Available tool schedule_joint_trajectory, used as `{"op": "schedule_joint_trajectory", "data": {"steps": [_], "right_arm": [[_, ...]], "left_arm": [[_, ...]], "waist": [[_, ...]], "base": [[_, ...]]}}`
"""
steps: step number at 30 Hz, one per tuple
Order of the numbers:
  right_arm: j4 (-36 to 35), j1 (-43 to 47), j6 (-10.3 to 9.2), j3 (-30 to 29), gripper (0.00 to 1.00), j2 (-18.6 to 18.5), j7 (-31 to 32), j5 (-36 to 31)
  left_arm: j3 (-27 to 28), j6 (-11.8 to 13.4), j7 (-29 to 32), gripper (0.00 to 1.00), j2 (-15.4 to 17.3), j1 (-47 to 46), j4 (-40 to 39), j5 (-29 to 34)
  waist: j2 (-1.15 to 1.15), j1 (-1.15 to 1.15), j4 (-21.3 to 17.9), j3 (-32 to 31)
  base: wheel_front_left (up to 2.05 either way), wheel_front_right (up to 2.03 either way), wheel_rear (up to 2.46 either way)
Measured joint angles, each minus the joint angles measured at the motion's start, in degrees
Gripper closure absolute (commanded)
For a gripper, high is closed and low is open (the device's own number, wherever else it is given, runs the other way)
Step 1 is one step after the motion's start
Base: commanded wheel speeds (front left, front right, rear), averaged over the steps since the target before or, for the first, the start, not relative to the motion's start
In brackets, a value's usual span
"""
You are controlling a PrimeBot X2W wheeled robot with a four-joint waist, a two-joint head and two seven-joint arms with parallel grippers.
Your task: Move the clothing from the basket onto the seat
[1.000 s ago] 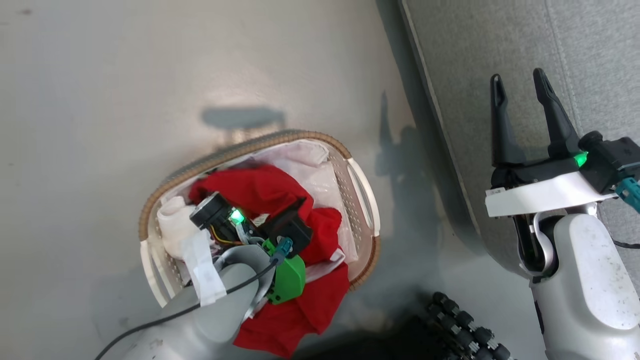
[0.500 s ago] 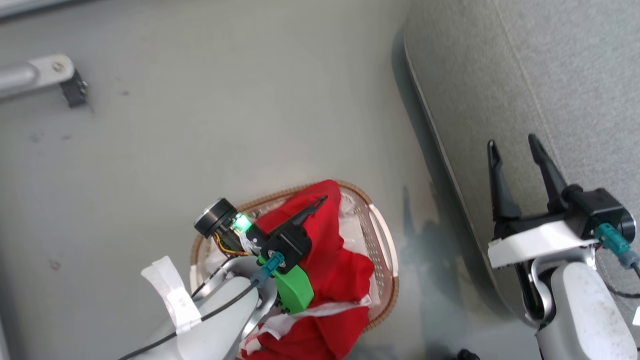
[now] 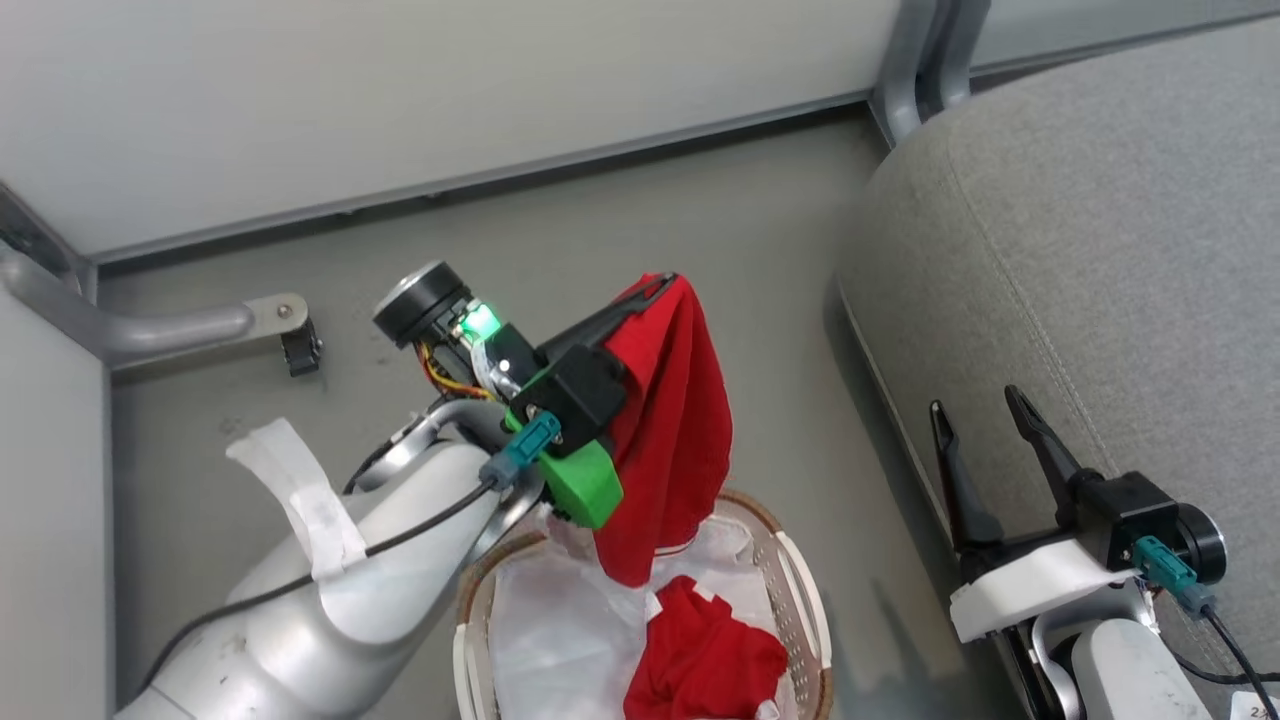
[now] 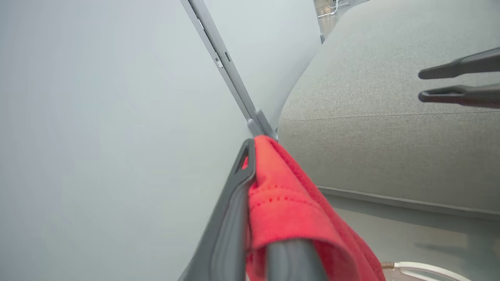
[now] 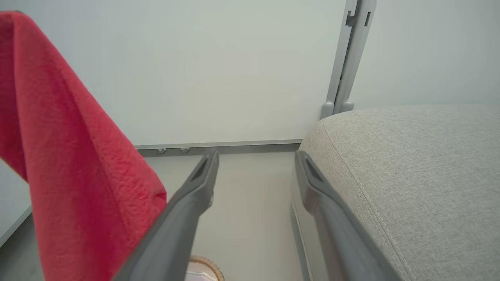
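The left pincer (image 3: 655, 285) is shut tight on the top fold of a red garment (image 3: 670, 420) and holds it well above the basket (image 3: 805, 600). The cloth hangs down from the fingers in one long fold. Its lowest tip reaches the basket's mouth at the far rim. In the left wrist view the red fabric is draped over one finger, while the other finger lies bare against it. This garment hangs apart from the seat (image 3: 1100, 280), over the floor (image 3: 560, 240) and the basket.

A second red garment (image 3: 705, 655) lies crumpled inside the basket on the white lining (image 3: 560, 620), towards the side nearest the seat. The basket stands on the floor near the seat's rounded edge, with a strip of bare floor between them.

The right pincer (image 3: 975, 400) holds nothing. Its two fingers are spread wide and point towards the wall (image 3: 400, 90), above the seat's edge on the basket's side. At the floor's far left edge, where it meets the wall, a grey metal bracket (image 3: 190, 325) rests on the floor.
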Motion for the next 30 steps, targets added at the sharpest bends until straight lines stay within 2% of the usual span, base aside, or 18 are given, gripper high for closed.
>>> {"op": "schedule_joint_trajectory", "data": {"steps": [13, 21, 30], "right_arm": [[-0.09, 1.12, 0.0, 1.32, 0.0, -0.02, 0.0, -1.31], [-0.01, 0.94, 0.0, 3.93, 0.0, -0.05, 0.0, -1.68], [-1.49, -0.61, 0.0, 9.84, 0.0, -0.04, 0.0, -0.91]], "left_arm": [[-1.6, -0.33, 0.34, 1.0, 1.93, -14.55, 0.32, -2.4], [-0.78, -0.34, 0.32, 1.0, 1.34, -22.7, 4.08, -3.13], [-1.68, -0.34, 0.09, 1.0, -0.96, -26.61, 5.7, -3.79]], "waist": [[0.0, 0.0, 1.54, -9.59], [0.0, 0.0, 1.52, -10.96], [0.0, 0.0, 2.96, -11.86]], "base": [[0.0, 0.0, 0.0], [0.0, 0.0, 0.0], [0.0, 0.0, 0.0]]}}
